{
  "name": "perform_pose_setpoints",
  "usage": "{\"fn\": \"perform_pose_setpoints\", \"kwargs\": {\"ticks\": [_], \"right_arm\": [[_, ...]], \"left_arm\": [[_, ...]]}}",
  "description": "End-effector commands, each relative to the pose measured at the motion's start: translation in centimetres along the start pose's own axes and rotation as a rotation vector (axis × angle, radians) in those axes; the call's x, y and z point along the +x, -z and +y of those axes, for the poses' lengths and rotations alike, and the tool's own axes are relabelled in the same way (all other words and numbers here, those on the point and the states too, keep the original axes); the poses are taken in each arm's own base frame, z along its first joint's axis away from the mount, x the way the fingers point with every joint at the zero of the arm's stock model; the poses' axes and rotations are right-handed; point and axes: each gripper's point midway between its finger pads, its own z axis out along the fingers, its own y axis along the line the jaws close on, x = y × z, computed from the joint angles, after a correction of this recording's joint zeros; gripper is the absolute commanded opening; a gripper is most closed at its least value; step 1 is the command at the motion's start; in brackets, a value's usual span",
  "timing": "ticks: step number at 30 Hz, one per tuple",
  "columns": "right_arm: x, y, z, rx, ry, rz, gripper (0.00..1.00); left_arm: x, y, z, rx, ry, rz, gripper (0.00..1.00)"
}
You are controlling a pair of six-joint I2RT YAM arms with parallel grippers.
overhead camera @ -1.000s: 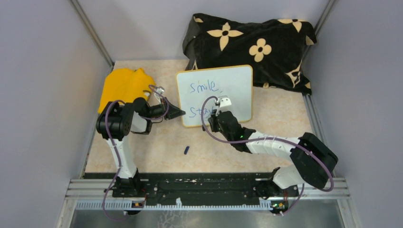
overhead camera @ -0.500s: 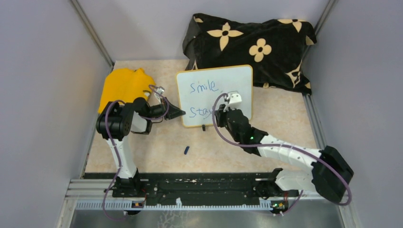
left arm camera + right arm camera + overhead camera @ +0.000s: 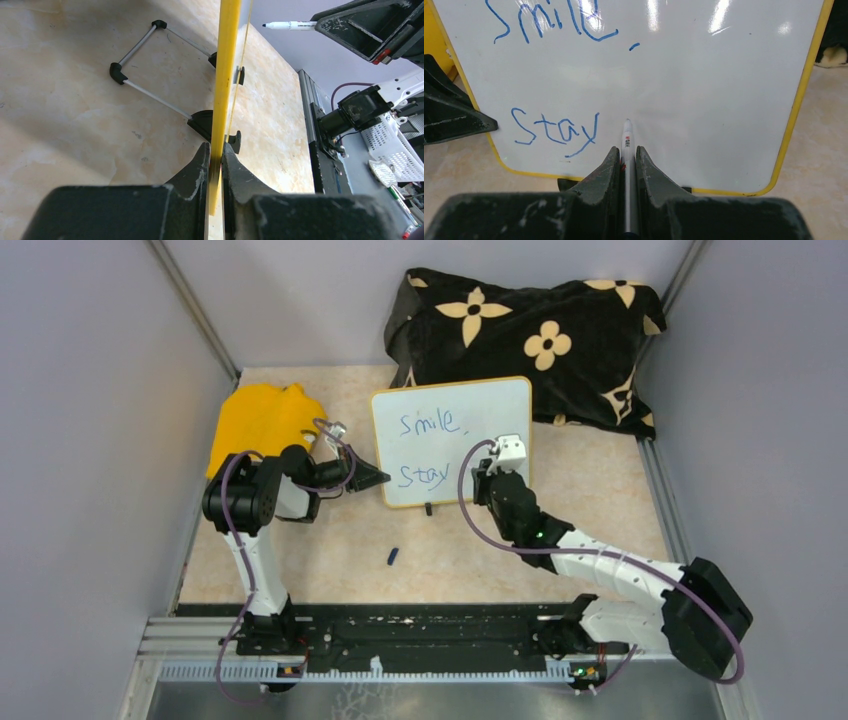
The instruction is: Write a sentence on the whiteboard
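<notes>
The whiteboard (image 3: 480,410), white with a yellow rim, stands propped on the table; it fills the right wrist view (image 3: 704,90). The sentence (image 3: 428,424) reads "Smile," above "Stay" in blue (image 3: 555,129). My left gripper (image 3: 376,478) is shut on the board's left rim, seen edge-on in the left wrist view (image 3: 216,150). My right gripper (image 3: 484,478) is shut on a white marker (image 3: 627,145), its tip just right of "Stay" (image 3: 628,121). The marker also shows in the left wrist view (image 3: 290,24), its tip a little off the board.
A black flowered cloth (image 3: 530,340) lies behind the board. A yellow cloth (image 3: 258,420) lies at the left. A small blue cap (image 3: 393,556) lies on the table in front. The board's wire stand (image 3: 150,65) rests behind it.
My right gripper with the marker has moved right along the board's lower line, from over "Stay" to the blank area beside it. The left gripper has not moved.
</notes>
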Motion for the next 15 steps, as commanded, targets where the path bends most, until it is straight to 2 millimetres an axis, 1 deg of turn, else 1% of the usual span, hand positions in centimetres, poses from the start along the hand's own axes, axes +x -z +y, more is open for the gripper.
{"fn": "perform_pose_setpoints", "kwargs": {"ticks": [1, 15], "right_arm": [[-2.5, -0.8, 0.7, -0.005, -0.027, -0.085, 0.0], [-3.0, -2.1, 1.7, -0.014, -0.028, -0.114, 0.0]], "left_arm": [[1.3, -0.5, 0.2, -0.004, 0.044, 0.034, 0.0], [1.4, -0.5, 0.3, -0.004, 0.046, 0.036, 0.0]]}}
